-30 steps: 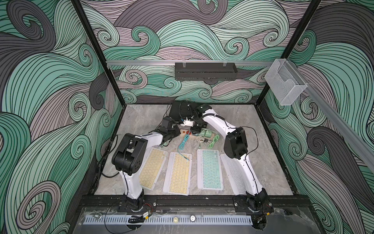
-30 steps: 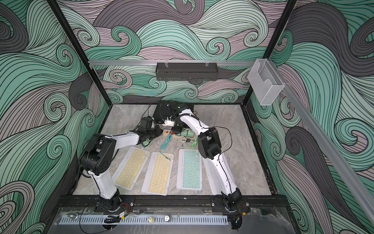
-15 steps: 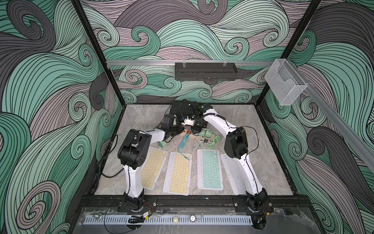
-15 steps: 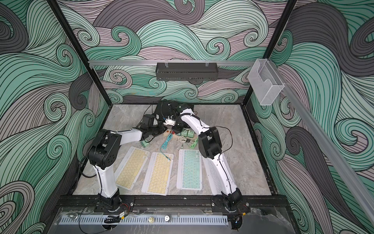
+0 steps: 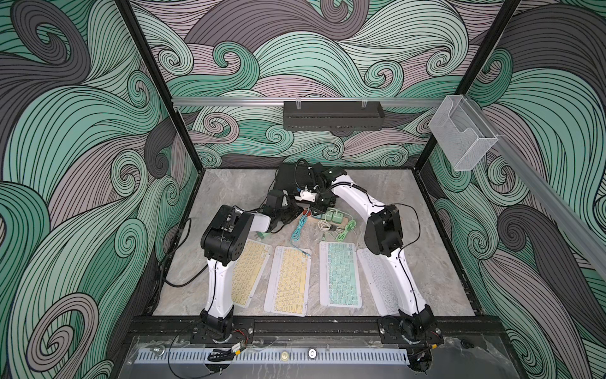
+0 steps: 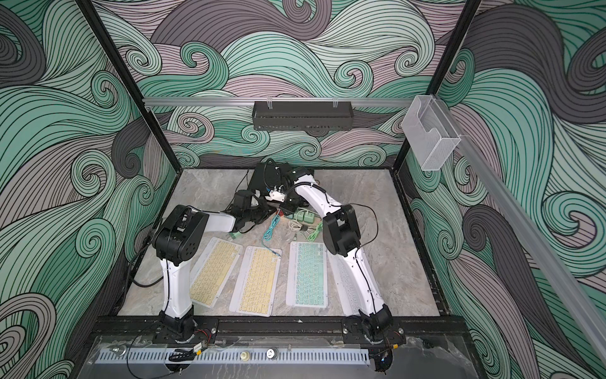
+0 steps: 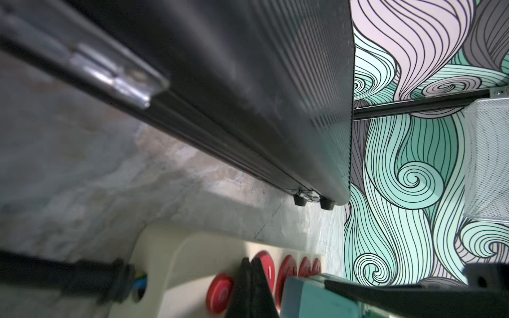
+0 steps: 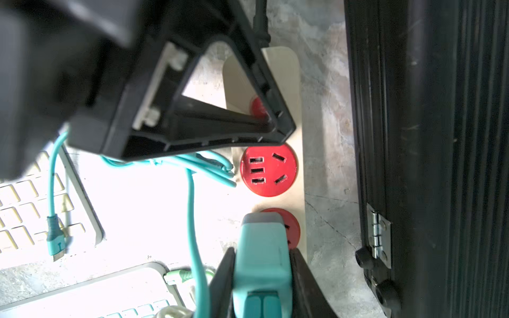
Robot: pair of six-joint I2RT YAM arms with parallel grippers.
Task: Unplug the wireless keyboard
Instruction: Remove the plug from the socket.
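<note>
The right fingers (image 8: 297, 263) were clamped on a teal charger (image 8: 261, 247) that sat on a red socket of a cream power strip (image 8: 286, 68), at the far middle of the desk (image 5: 433, 213). The left fingers (image 7: 250, 278) were pressed together, holding nothing, tips down at the strip. The charger's teal cable (image 5: 297, 229) ran to the far corner of a yellow keyboard (image 5: 288, 279), second from the left of four.

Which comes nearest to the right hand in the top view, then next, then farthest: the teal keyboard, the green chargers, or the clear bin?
1. Green chargers, just to the right of the right hand, which grips the teal charger.
2. Teal keyboard, in the keyboard row toward the arm bases.
3. Clear bin, mounted high on the right side.
</note>
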